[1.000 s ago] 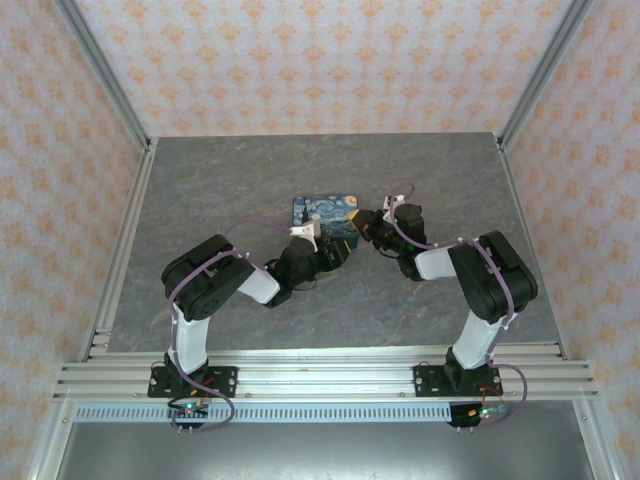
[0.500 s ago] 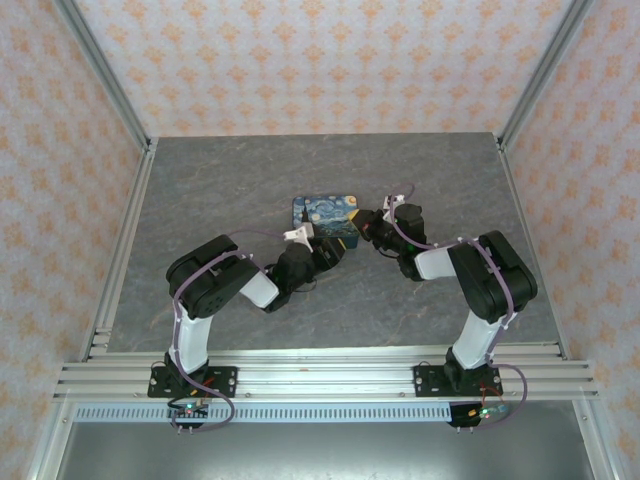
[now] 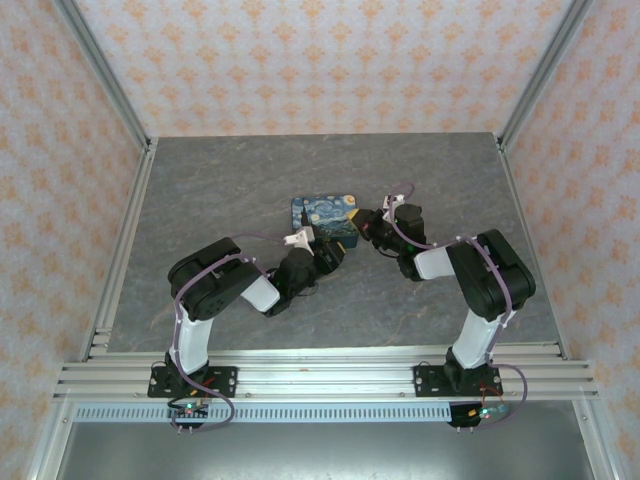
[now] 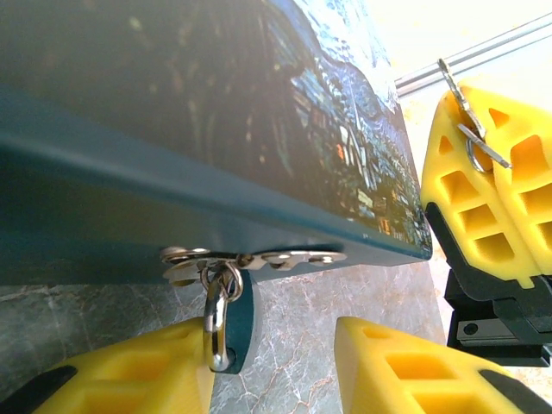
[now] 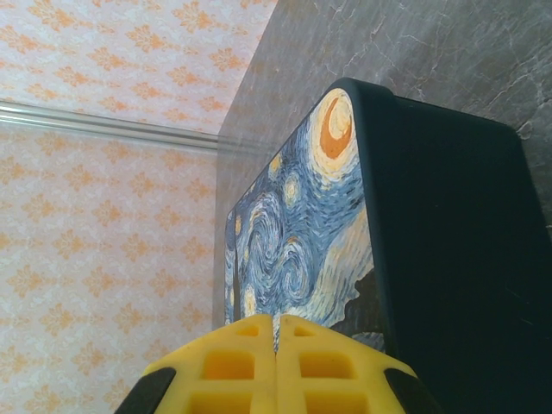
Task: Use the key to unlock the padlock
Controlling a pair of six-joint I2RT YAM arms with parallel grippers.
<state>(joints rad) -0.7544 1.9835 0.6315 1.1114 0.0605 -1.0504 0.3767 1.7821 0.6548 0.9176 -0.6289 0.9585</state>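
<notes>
grey marbled surface (image 3: 250,180) inside orange-patterned walls (image 3: 320,60). since a second ago the left tool (image 4: 259,371) has narrowed, yet its jaws stand apart, gripping nothing. the padlock (image 4: 237,323) hangs from the hasp (image 4: 259,257) of the shut painted box (image 4: 216,129), against that tool's left finger. up to its right, the right tool (image 4: 493,164) is clamped on the key (image 4: 457,90).

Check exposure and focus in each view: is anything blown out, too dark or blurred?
Top external: even light and sharp, though the box is small in frame. Left wrist: the box face is dark and soft up close, the top right corner is blown out, and the padlock is fairly sharp. Right wrist: the box side is in deep shadow, the painted lid clear.
</notes>
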